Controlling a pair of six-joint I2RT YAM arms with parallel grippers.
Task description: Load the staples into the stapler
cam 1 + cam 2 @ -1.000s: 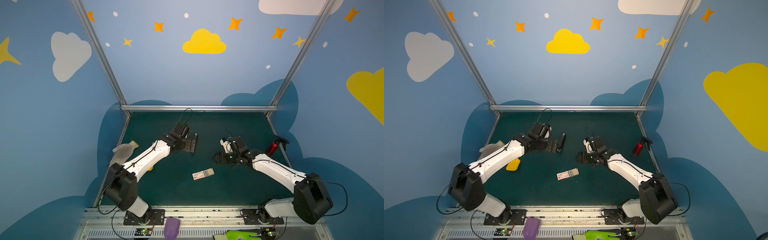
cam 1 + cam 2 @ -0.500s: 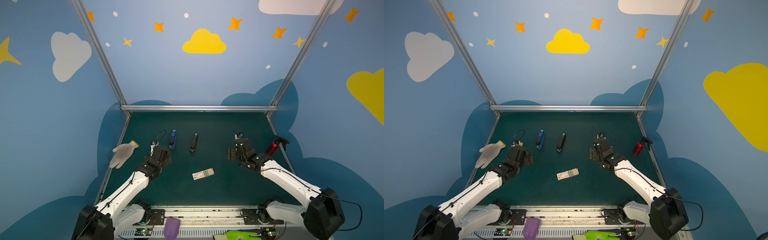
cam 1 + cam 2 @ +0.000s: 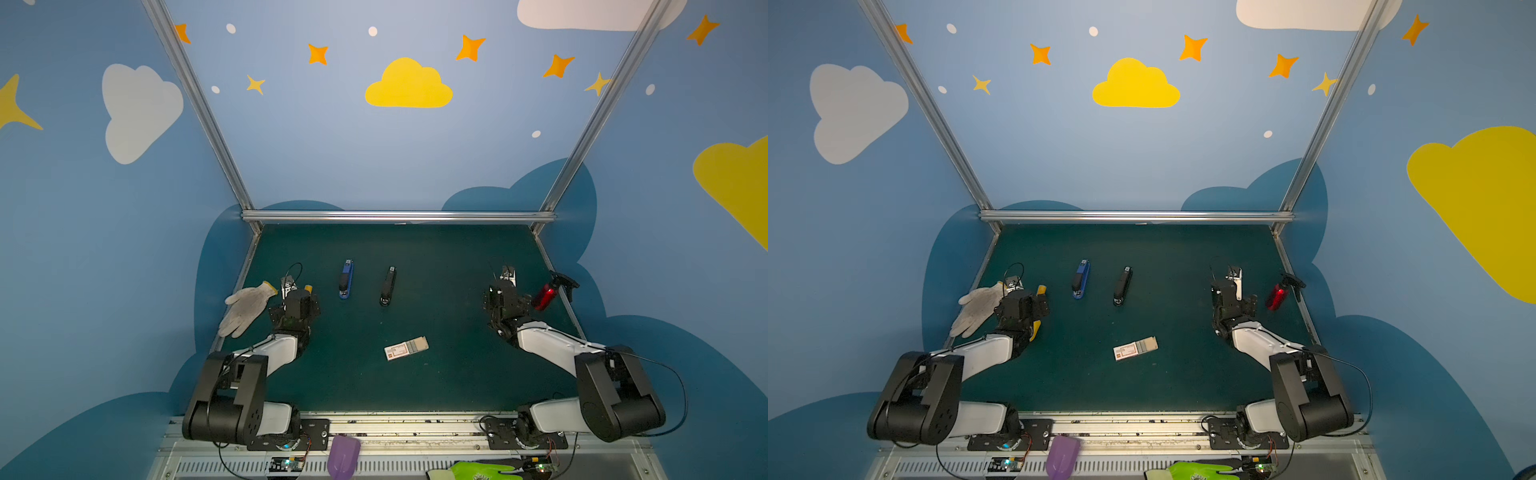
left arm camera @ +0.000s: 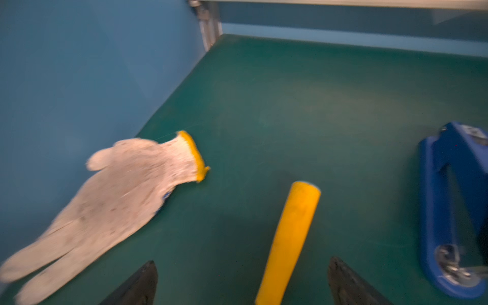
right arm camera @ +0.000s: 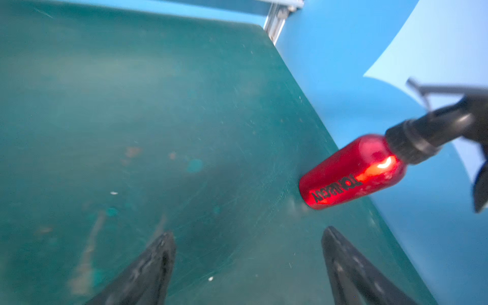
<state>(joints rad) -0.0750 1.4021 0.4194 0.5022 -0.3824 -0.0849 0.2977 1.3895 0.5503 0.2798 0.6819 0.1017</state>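
In both top views a blue stapler (image 3: 345,279) (image 3: 1081,279) and a black stapler (image 3: 387,286) (image 3: 1122,286) lie side by side at mid table, both closed. Nearer the front lies the small white box (image 3: 406,348) (image 3: 1135,348), slid partly open, with grey staples (image 3: 417,345) showing. My left gripper (image 3: 291,291) (image 4: 243,264) stands open low at the left, apart from both staplers; the blue stapler (image 4: 454,211) is at the edge of the left wrist view. Far right, my right gripper (image 3: 504,291) (image 5: 248,232) is open over bare mat. Neither holds anything.
A white work glove (image 3: 246,306) (image 4: 118,200) lies at the left edge. A yellow scoop (image 4: 290,232) lies on the mat under the left gripper. A red spray bottle (image 3: 545,294) (image 5: 351,174) stands by the right wall. A purple scoop (image 3: 343,455) and green glove (image 3: 478,471) sit off the mat's front.
Both arms have drawn back from the middle to the sides. The left gripper moved away, uncovering the blue stapler. The right gripper opened slightly wider.
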